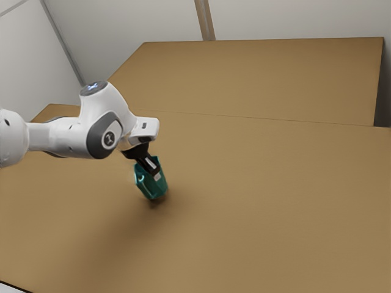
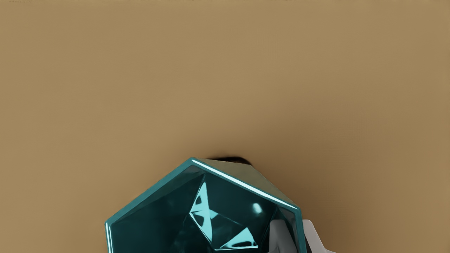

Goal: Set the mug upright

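Exterior view: my black two-finger gripper (image 1: 156, 174) pinches the wall of the glossy teal faceted mug (image 1: 149, 185), tilted just beneath the hand; its base perhaps touches the flat brown table (image 1: 275, 195). I judge righting in hand: level the base, settle it, then release.

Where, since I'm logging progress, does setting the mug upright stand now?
Grasp looks done: the gripper is shut on the wall of the teal faceted mug, one finger inside, one outside. In hand is the righting: its mouth is raised, but it leans toward the exterior view's left. Left to do: straighten it, seat its base flat on the table and let go. Whether the base touches already, I can't tell.
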`<move>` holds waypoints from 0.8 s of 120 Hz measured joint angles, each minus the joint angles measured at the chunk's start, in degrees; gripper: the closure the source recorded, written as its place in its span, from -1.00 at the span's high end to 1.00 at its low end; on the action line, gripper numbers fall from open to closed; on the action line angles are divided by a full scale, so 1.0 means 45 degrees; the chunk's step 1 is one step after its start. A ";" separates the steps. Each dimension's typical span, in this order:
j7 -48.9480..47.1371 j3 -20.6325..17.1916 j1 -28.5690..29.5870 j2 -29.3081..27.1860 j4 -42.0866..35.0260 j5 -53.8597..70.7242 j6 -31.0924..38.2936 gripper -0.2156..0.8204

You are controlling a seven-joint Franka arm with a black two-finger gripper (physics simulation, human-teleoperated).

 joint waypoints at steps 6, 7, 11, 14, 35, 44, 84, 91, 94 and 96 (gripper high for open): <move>-0.0290 -0.0011 -0.0115 0.0030 0.0010 -0.0002 0.0052 -0.93; -0.0337 -0.0016 -0.0125 0.0033 0.0011 -0.0003 0.0059 -0.93; -0.0519 -0.0030 -0.0167 0.0050 0.0014 -0.0003 0.0086 -0.93; -0.0651 -0.0036 -0.0200 0.0087 0.0020 -0.0003 0.0118 -0.93; -0.1436 -0.0051 -0.0293 0.0411 0.0034 0.0006 0.0616 -0.93; -0.1710 -0.0057 -0.0271 0.0469 0.0033 0.0010 0.0837 -0.93; -0.2596 -0.0100 -0.0288 0.0774 0.0074 0.0013 0.1242 -0.93; -0.2706 -0.0105 -0.0308 0.0836 0.0125 0.0010 0.1257 -0.92; -0.2743 -0.0103 -0.0320 0.0859 0.0136 0.0000 0.1259 -0.89; -0.2763 -0.0098 -0.0332 0.0872 0.0146 -0.0010 0.1260 -0.87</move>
